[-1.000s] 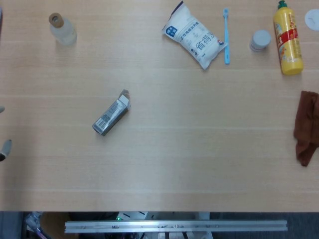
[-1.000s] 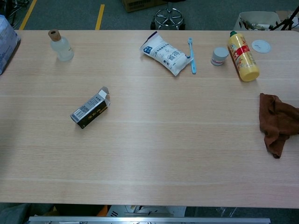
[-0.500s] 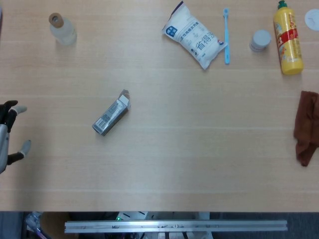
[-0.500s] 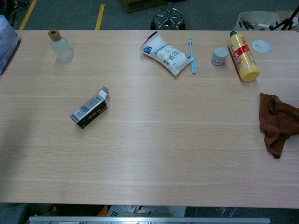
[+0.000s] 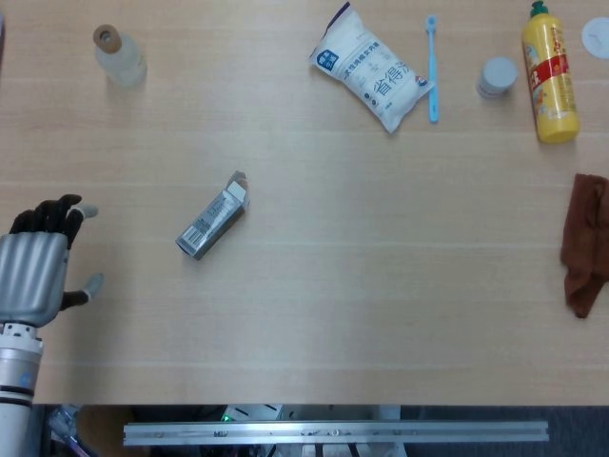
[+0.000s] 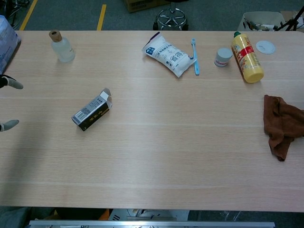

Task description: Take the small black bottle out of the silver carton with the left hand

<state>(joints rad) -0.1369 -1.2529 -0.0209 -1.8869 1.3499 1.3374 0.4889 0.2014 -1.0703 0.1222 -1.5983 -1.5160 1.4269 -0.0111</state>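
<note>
Your left hand [image 5: 40,262] sits over the left edge of the table [image 5: 314,305], back of the hand up, with its fingers [image 5: 59,211] reaching toward the far side and the thumb [image 5: 88,286] splayed out to the side; the fingers are apart and there is nothing between them. In the chest view you see only two of its fingertips [image 6: 10,83] poking in at the left border. The silver carton [image 5: 213,216] lies on its side on the bare wood, well apart from your hand and to its right, set on a diagonal with its opened flap end pointing away from you and to the right, the barcode end nearer you. The small black bottle does not show in either view, so you cannot tell from here whether it is inside the carton. Your right hand is not in either view. Along the far side of the table you have a clear bottle with a cork stopper [image 5: 118,55] at the left, then a white pouch [image 5: 369,69] with blue print, a blue toothbrush [image 5: 433,67] lying just beside the pouch, a small white jar [image 5: 497,76], and a yellow squeeze bottle [image 5: 549,78] lying down. A brown cloth [image 5: 585,243] is crumpled at the right edge, and a white lid [image 6: 265,46] lies near the far right corner.
</note>
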